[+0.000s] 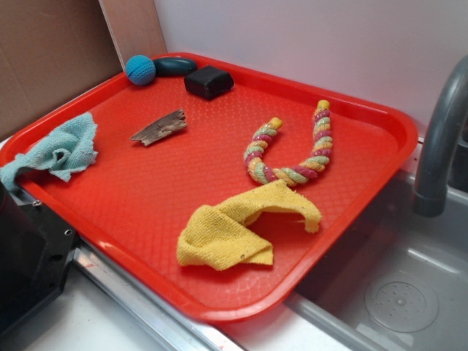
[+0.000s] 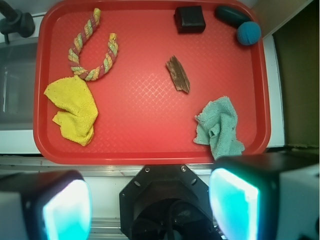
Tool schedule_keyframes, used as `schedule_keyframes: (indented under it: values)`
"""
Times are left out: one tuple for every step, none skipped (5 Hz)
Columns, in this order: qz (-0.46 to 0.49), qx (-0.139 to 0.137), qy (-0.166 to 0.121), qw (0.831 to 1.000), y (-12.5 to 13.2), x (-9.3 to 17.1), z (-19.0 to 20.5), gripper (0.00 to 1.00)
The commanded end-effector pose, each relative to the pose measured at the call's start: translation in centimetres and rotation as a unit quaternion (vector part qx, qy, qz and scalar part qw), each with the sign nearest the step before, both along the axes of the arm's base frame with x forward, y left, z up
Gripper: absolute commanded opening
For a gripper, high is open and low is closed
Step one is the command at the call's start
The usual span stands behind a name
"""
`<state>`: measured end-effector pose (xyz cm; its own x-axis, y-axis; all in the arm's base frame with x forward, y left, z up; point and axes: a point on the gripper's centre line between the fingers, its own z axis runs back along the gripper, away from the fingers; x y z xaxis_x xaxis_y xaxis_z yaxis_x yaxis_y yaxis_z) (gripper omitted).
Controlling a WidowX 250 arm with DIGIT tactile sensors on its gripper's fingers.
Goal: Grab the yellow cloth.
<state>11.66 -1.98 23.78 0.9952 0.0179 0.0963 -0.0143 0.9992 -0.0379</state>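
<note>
The yellow cloth [image 1: 219, 238] lies crumpled and partly folded near the front right corner of the red tray [image 1: 146, 190]. In the wrist view the yellow cloth [image 2: 75, 107] sits at the tray's left side, just below the rope toy. My gripper [image 2: 150, 202] hangs high above the tray's near edge, well away from the cloth. It is open, with its teal-lit pads [image 2: 65, 210] far apart and nothing between them. The exterior view does not show the gripper.
On the tray [image 2: 145, 115] lie a twisted rope toy [image 2: 107, 60], a light teal cloth [image 2: 217, 125], a brown wood piece [image 2: 178, 74], a black block [image 2: 189, 19], a dark oval object [image 2: 227, 14] and a blue ball [image 2: 248, 33]. A faucet [image 1: 439, 139] and sink [image 1: 395, 285] are on the right.
</note>
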Motion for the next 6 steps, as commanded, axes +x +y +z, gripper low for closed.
schedule_keyframes:
  values:
    - [0.000, 0.000, 0.000, 1.000, 0.0, 0.0, 0.0, 1.00]
    - [-0.022, 0.026, -0.019, 0.999, -5.0, 5.0, -5.0, 1.00]
    - [-0.077, 0.046, 0.003, 0.996, -7.8, 9.2, -10.4, 1.00]
    - [-0.142, 0.049, -0.019, 0.989, -11.1, 11.0, -15.3, 1.00]
    - [-0.218, 0.035, -0.027, 0.975, -12.3, 10.4, -20.2, 1.00]
    - [-0.312, -0.039, -0.036, 0.949, -11.8, 8.7, -24.3, 1.00]
